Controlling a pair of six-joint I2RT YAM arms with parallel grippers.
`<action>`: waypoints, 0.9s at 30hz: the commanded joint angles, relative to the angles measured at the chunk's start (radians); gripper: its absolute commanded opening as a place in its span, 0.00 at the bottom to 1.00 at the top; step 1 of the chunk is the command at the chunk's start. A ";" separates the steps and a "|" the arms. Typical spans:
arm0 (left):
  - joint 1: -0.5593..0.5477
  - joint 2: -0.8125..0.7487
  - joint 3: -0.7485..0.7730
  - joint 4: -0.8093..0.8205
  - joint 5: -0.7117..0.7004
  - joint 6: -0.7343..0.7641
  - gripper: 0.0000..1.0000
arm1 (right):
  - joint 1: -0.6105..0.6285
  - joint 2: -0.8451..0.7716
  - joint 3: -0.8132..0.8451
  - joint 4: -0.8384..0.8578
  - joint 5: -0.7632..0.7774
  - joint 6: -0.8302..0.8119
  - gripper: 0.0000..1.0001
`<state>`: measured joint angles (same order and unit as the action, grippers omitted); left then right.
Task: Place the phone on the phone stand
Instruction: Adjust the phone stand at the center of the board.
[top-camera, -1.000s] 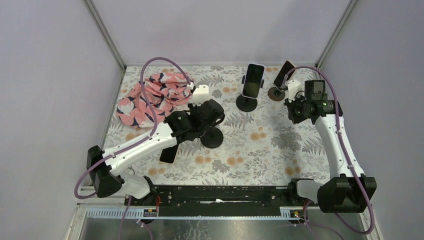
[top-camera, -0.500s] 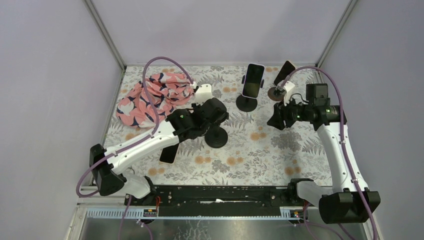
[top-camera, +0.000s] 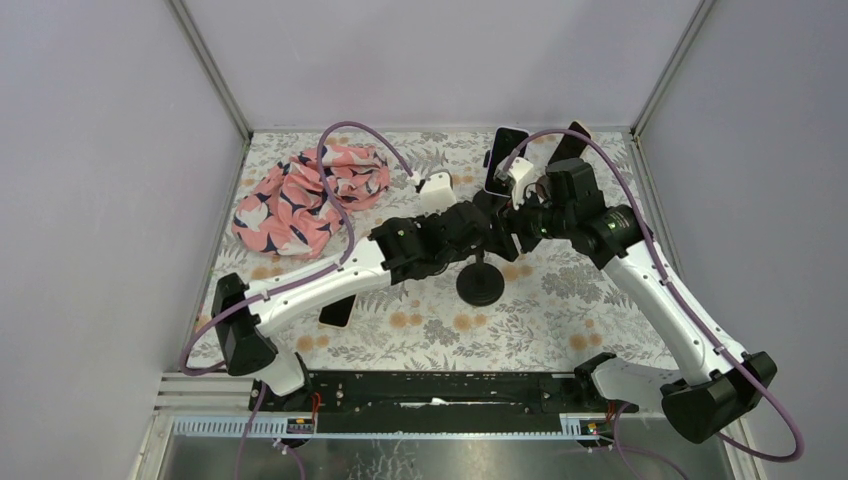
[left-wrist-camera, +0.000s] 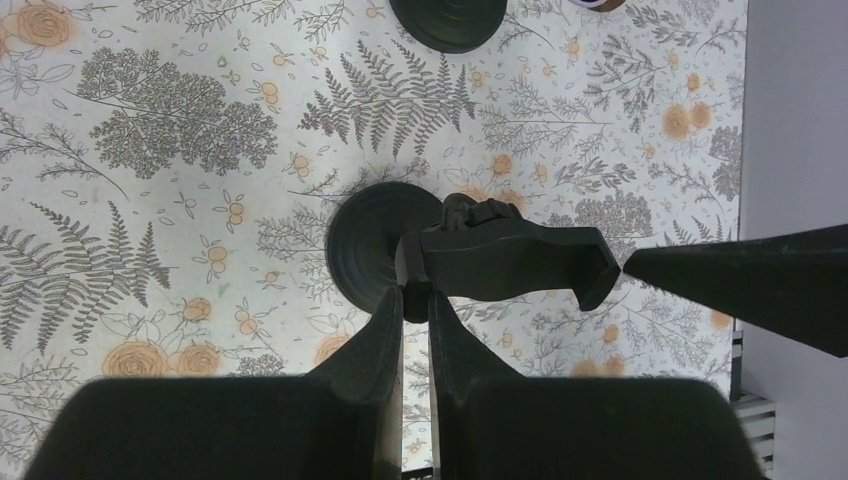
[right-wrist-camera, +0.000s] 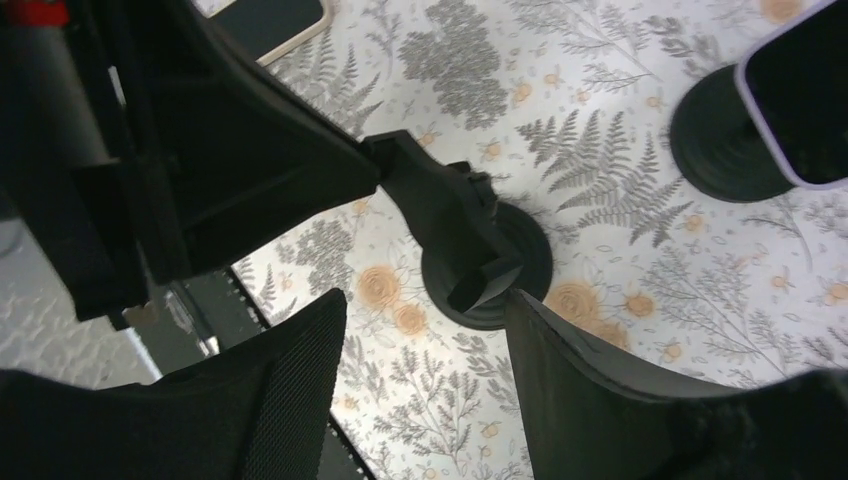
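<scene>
Mid-bench, over the fern-and-flower printed bench (top-camera: 560, 300): black phone stand (top-camera: 481, 284) with a round base and a wide clamp cradle, upright, cradle unfilled. Base on or just above the bench, hard to tell which. Clamped at one end of that cradle by the left gripper (left-wrist-camera: 415, 297), fingers nearly together with the cradle's edge pinched between them. Close in from the far right side, right gripper (right-wrist-camera: 422, 305), fingers spread wide, one to either side of the cradle, not closed on it.

Toward the near left corner, flat on the bench and partly under the left arm: dark-screened, pale-edged phone (top-camera: 337, 311), well apart from the gripped stand.

At the far edge, second black round-based stand (right-wrist-camera: 715, 140) carrying a dark phone with a lilac rim (right-wrist-camera: 800, 95). Toward the far right corner, another dark phone (top-camera: 574, 130) propped upright, its support hidden behind the right arm. In the far left corner, crumpled pink, white and navy patterned cloth (top-camera: 305, 195).
</scene>
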<state>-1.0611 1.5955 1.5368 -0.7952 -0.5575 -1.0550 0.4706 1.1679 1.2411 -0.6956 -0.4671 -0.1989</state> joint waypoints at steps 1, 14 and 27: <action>-0.013 0.016 0.058 0.047 -0.048 -0.064 0.00 | 0.012 -0.013 -0.010 0.086 0.121 0.041 0.67; -0.045 0.049 0.103 0.047 -0.070 -0.081 0.00 | 0.023 -0.015 -0.086 0.159 0.329 0.014 0.47; -0.067 0.077 0.166 0.027 -0.095 -0.044 0.00 | 0.022 -0.062 -0.158 0.213 0.392 -0.037 0.04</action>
<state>-1.1294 1.6691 1.6611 -0.7925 -0.6044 -1.1145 0.4953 1.1378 1.0981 -0.5026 -0.0967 -0.1936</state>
